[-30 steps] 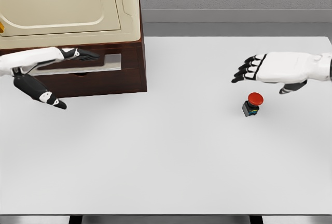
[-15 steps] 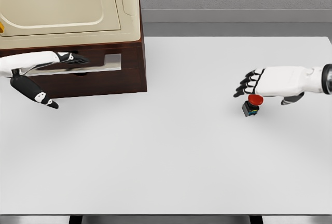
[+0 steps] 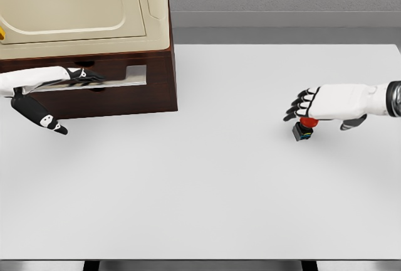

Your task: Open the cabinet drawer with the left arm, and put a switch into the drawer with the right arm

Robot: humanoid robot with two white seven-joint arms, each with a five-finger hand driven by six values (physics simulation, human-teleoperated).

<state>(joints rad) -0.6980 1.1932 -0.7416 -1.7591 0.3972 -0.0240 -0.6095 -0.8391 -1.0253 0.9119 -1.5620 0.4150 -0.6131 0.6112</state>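
**Drawer and switch**

The cabinet (image 3: 88, 45) sits in the upper left of the frame: dark brown wood with a cream top. Its drawer (image 3: 106, 78) runs as a band across the front, bearing a pale grey handle bar (image 3: 125, 79), and shows no visible gap. The switch (image 3: 303, 129) stands upright on the white table (image 3: 207, 183) at right of centre: a small dark square body with a red round cap, partly covered from above.
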